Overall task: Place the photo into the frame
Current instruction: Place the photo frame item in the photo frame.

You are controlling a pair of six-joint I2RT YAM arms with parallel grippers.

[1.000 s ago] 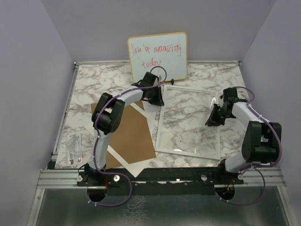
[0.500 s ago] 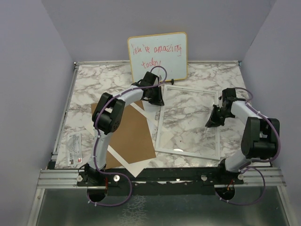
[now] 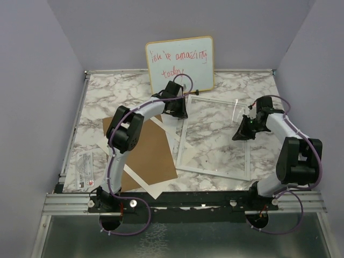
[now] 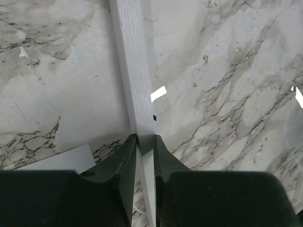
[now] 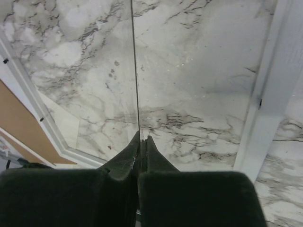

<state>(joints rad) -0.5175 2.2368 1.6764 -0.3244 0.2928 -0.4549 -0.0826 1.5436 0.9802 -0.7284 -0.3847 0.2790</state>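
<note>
Far left, a small printed paper slip (image 3: pixel 85 169) lies flat by the edge of the grey-veined white marble surface (image 3: pixel 102 91), with bare marble behind it. Next along is the flat brown rectangular backing board (image 3: pixel 153 156), resting on white sheets (image 3: pixel 148 189) whose corners poke out front and back. Whether one of them is the photo, I can't tell. Now the left claw (image 4: pixel 145 138): it's pinching the left rim of the thin white-rimmed rectangular picture frame (image 3: pixel 212 172) near the far corner. That's just in front of the wood-edged whiteboard with red handwriting (image 3: pixel 180 64) leaning at the back wall. The frame lies mid-surface, its near rim close to the arm bases. Over to the right claw (image 5: pixel 140 137): its fingers are pressed onto the right edge of the clear glossy pane (image 3: pixel 215 134), which is tipped up off the right rim. A narrow strip of marble runs beyond that rim.
</note>
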